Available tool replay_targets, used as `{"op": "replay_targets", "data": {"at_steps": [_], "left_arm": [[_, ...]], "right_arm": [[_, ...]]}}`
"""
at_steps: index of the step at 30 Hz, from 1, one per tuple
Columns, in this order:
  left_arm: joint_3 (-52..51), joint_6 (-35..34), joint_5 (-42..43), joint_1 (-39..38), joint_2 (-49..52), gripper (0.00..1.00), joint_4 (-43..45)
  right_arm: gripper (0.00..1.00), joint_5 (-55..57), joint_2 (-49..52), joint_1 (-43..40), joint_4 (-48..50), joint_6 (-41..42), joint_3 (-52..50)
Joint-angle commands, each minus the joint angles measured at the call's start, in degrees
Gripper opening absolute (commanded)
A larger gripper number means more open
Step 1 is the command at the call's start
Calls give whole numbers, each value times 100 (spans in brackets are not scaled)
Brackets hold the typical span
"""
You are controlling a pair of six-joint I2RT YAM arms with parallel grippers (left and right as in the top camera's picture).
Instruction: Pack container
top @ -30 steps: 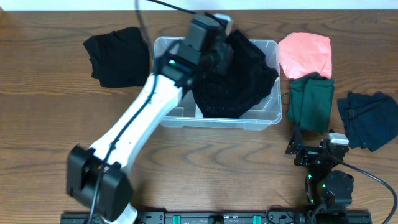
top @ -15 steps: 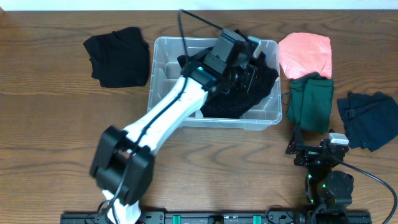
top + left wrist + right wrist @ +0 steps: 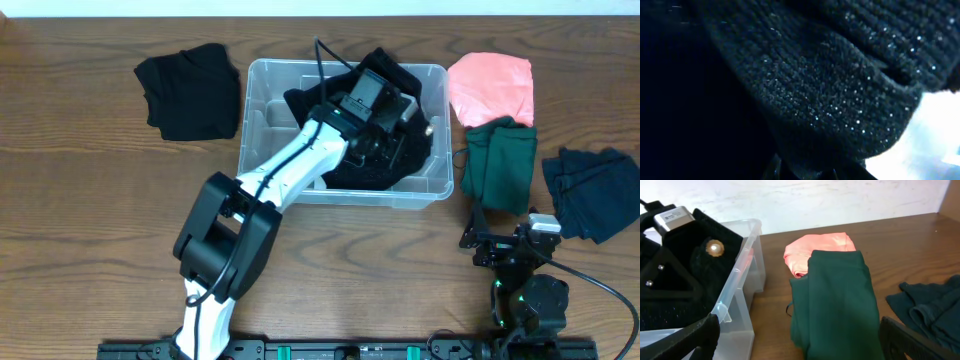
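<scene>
Reaching down into the container (image 3: 262,110) at the back middle of the tabletop (image 3: 90,220), my left pincer (image 3: 388,150) is narrow, pressing down on the black knit (image 3: 830,100); sparkly yarn fills that wrist view. The knit is heaped across the container's right half, 1 edge lapping over the far rim. My right pincer (image 3: 799,340) hangs spread wide near the front right. Beside the container's right wall lie a pink cloth (image 3: 490,88), a green cloth (image 3: 500,160) overlapping its near edge, then a navy cloth (image 3: 590,190). 1 black cloth (image 3: 188,90) lies left of the container.
</scene>
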Motion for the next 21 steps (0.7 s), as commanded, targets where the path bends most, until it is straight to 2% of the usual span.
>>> {"op": "replay_targets", "data": {"at_steps": [1, 5, 8, 11, 13, 14, 17, 21], "left_arm": [[37, -87, -431, 400, -33, 31, -90], [59, -125, -179, 629, -522, 33, -90], [68, -160, -140, 761, -1134, 39, -92], [68, -133, -269, 935, -1902, 55, -85], [66, -13, -564, 1117, -2422, 70, -101], [66, 57, -719, 1211, -2632, 72, -118], [66, 146, -1521, 1606, -3191, 79, -315], [66, 92, -2358, 2343, -3530, 79, -863]], "right_arm": [[99, -22, -31, -66, -7, 57, -17], [99, -22, -31, -66, -7, 57, -17], [99, -22, -31, -66, -7, 57, -17], [99, -22, -31, -66, -7, 57, -17], [99, -22, -31, -66, -7, 55, -17], [99, -22, -31, -66, -7, 57, -17], [99, -22, -31, -66, -7, 55, -17], [99, -22, -31, -66, -7, 55, -17]]}}
